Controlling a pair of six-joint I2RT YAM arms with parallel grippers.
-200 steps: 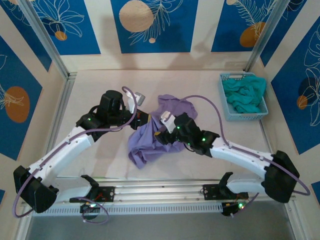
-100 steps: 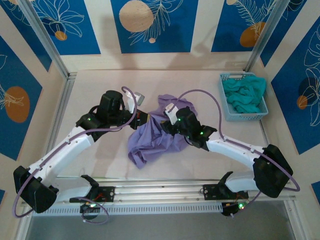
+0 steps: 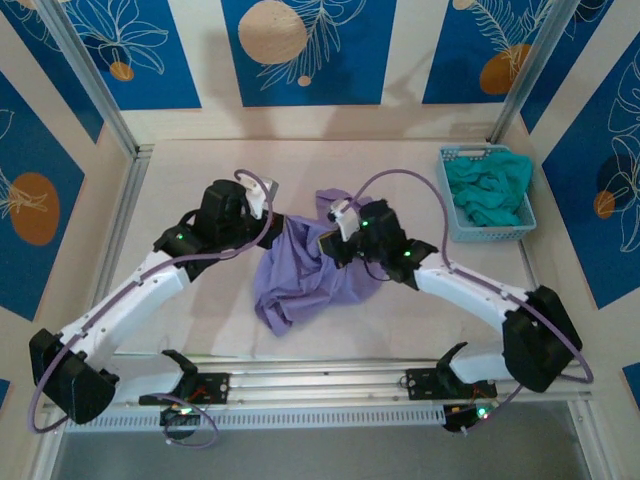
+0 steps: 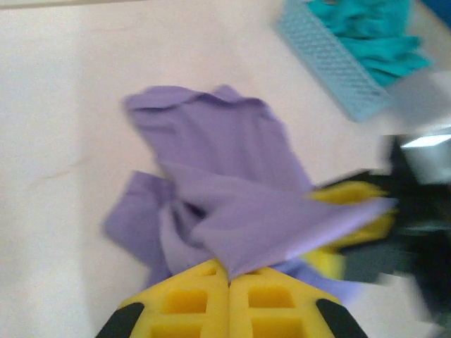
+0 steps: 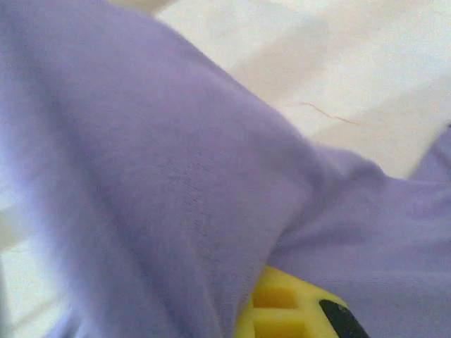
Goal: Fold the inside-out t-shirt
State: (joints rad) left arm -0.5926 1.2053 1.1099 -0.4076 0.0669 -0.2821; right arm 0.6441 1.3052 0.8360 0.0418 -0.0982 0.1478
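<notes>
I see the t-shirt (image 3: 305, 280) bunched in a crumpled lavender heap near the middle of the table (image 3: 190, 170). Its upper part is raised off the surface, drawn into a taut ridge between the left gripper (image 4: 229, 280) and the right gripper (image 4: 356, 211), each pinching cloth. The lower part sags in loose folds toward the near edge. One rounded flap lies flat behind.
</notes>
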